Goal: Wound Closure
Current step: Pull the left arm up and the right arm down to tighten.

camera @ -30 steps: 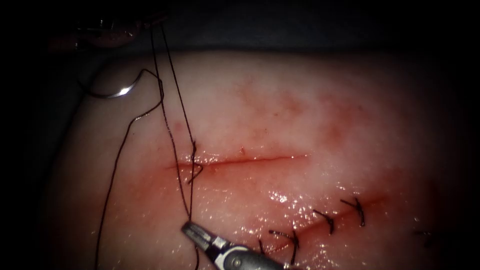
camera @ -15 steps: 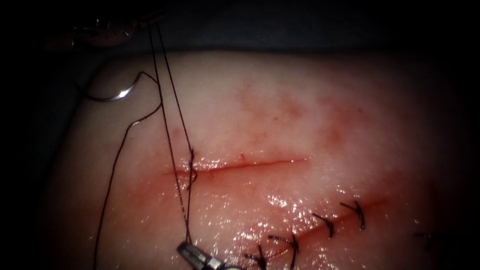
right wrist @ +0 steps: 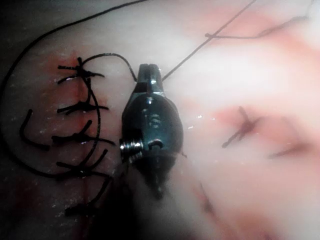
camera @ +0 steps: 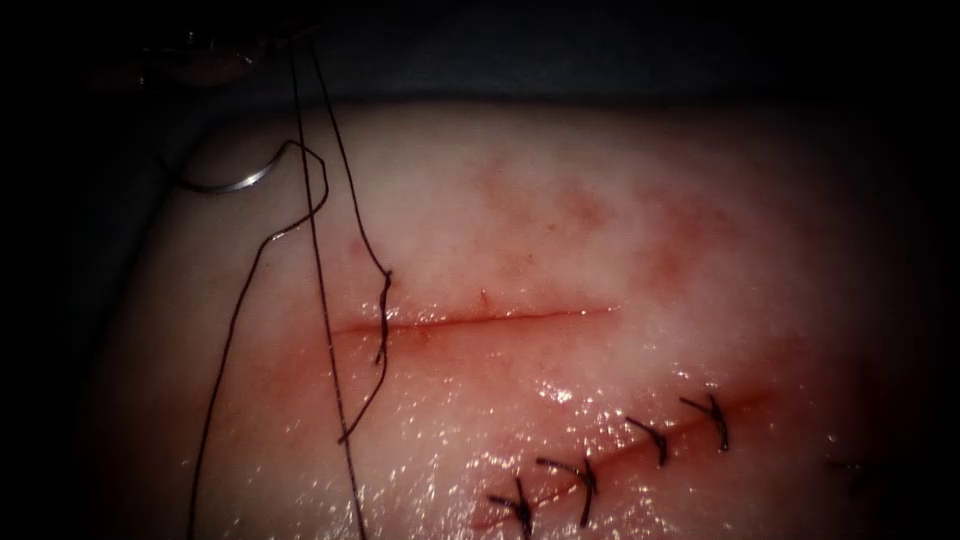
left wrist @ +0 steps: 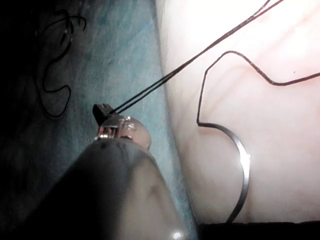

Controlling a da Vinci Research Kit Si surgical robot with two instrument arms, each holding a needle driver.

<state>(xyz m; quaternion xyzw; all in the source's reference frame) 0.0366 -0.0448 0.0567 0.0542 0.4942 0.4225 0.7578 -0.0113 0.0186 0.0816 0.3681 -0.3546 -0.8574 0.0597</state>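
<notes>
Gripping, left hand (left wrist: 102, 111): jaws closed on the thread (camera: 322, 250); two strands leave the tips side by side and run taut to the tissue (camera: 600, 200).
Right hand (right wrist: 149, 74): jaws pressed together on the thread at their very tip; one strand leads away straight, another curls off toward the older stitches.
Needle (camera: 232, 183): free, held by neither hand, lying flat on the tissue surface to the far upper left of the cut and not in the tissue; the thread leaves one end of its curve in a sharp bend.
Cut (camera: 500, 318): a thin red line running across the tissue, open along most of its length.
New stitch (camera: 384, 310): crosses the cut near its left end; a short loose tail hangs below it and ends on the wet surface.
Long strand: passes just left of that stitch and runs down the endoscope view to its lower edge.
Older stitches (camera: 585, 480): a row of dark knotted ties across a second cut, below and to the right of the open one.
Red fluid (camera: 440, 385): a glistening pink film below the cut.
</notes>
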